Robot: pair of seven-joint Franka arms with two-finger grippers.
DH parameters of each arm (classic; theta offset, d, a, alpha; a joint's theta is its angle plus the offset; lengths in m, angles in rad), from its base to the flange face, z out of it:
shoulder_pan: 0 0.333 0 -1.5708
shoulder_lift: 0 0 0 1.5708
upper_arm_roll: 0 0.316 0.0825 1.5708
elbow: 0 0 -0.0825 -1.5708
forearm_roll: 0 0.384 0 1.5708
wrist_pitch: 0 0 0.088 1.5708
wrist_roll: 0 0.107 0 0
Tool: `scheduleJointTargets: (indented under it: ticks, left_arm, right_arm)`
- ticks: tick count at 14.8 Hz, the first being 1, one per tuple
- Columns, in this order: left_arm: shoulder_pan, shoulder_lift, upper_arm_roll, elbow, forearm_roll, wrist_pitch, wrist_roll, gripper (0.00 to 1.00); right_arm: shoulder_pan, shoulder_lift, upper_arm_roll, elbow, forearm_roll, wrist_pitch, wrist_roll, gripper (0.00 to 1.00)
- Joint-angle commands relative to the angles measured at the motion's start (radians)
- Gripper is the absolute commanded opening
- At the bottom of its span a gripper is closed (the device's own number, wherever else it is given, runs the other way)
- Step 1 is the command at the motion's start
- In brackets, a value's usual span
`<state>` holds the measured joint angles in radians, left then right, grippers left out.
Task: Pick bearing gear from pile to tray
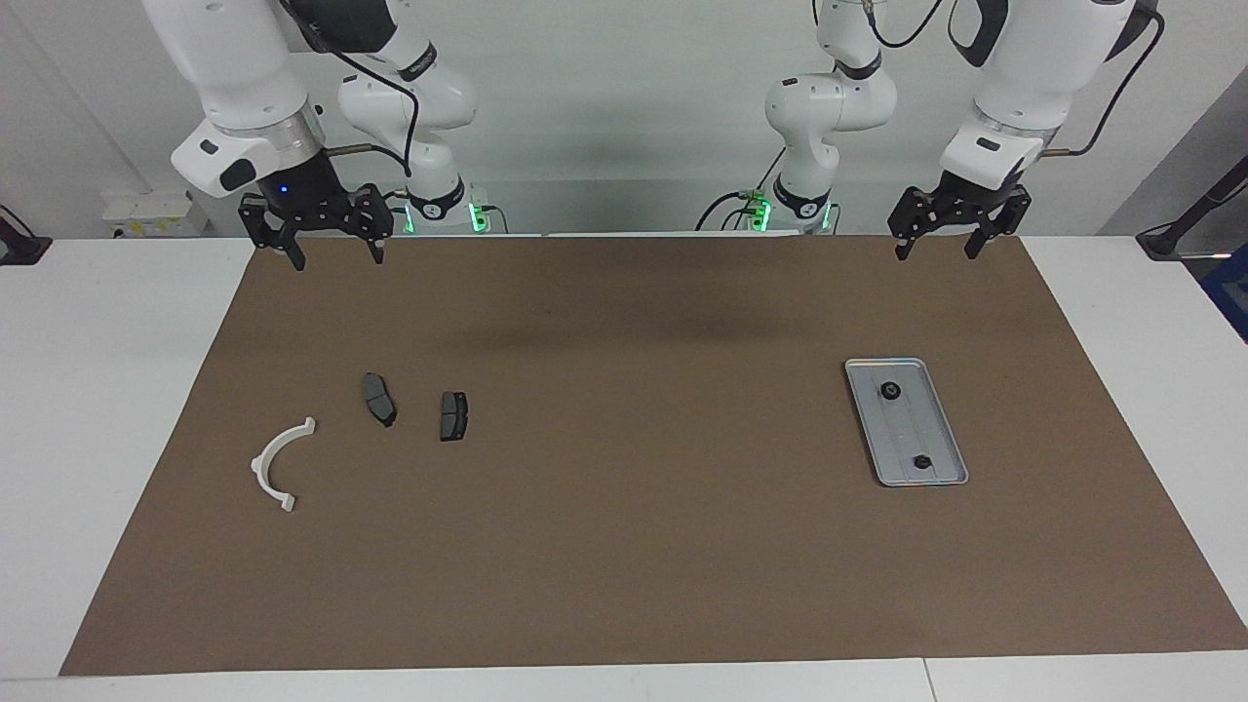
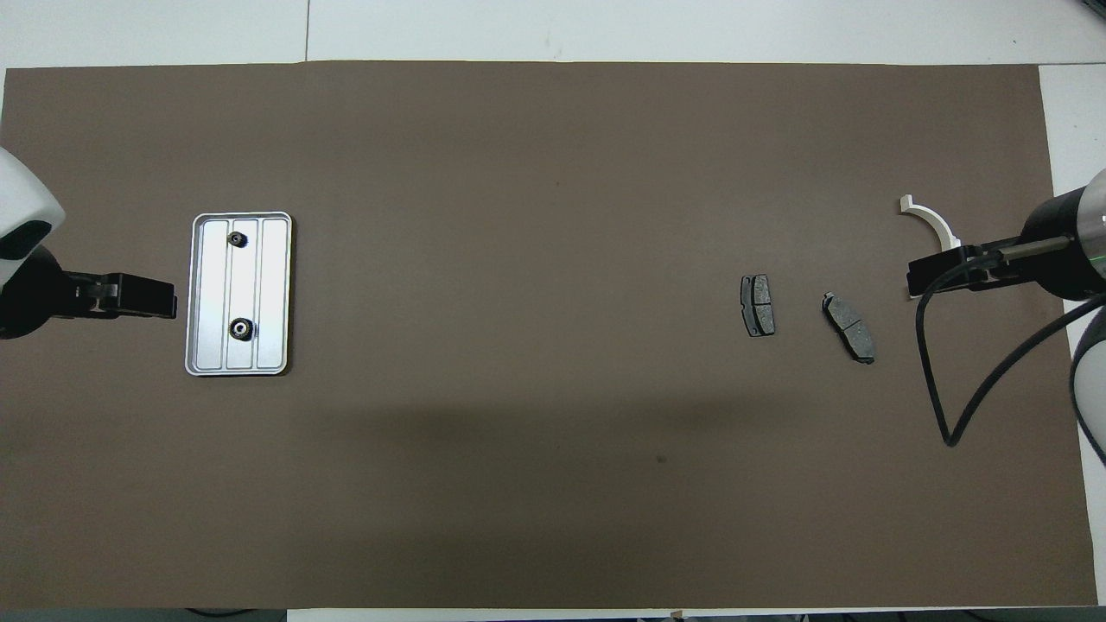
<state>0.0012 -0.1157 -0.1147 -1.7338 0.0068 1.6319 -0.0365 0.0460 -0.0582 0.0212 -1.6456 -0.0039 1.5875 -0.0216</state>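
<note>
The silver tray (image 1: pixel 902 434) lies on the brown mat toward the left arm's end, and also shows in the overhead view (image 2: pixel 268 294). Two small black gears (image 1: pixel 889 390) (image 1: pixel 920 461) sit in it, apart; overhead they are one (image 2: pixel 235 238) and the other (image 2: pixel 241 327). The pile at the right arm's end holds a white arc (image 1: pixel 278 466) (image 2: pixel 929 216) and two brake pads (image 1: pixel 379 399) (image 1: pixel 453 415); no gear shows there. My left gripper (image 1: pixel 934 253) (image 2: pixel 160 298) is open, empty, raised clear of the tray. My right gripper (image 1: pixel 336 261) (image 2: pixel 920 278) is open, empty, raised clear of the pile.
The brown mat (image 1: pixel 624 546) covers most of the white table (image 1: pixel 97 390). A black cable (image 2: pixel 950 415) hangs from the right arm over the mat near the arc.
</note>
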Motion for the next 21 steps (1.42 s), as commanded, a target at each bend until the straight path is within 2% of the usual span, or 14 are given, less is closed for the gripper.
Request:
scheduleJointTargets:
  ticks: [1,13,21]
  left_arm:
    - [-0.012,0.06,0.009,0.08,-0.014,-0.055,-0.01,1.0]
    - [-0.015,0.054,0.009,0.065,-0.015,-0.043,0.006,1.0]
    - [-0.017,0.051,0.01,0.065,-0.008,-0.092,0.004,1.0]
  right_arm:
    - [-0.012,-0.006,0.003,-0.003,0.018,-0.006,-0.023,1.0]
    - [-0.015,-0.005,0.003,-0.003,0.018,-0.003,-0.023,1.0]
    - [-0.014,-0.005,0.003,-0.003,0.018,-0.003,-0.021,1.0]
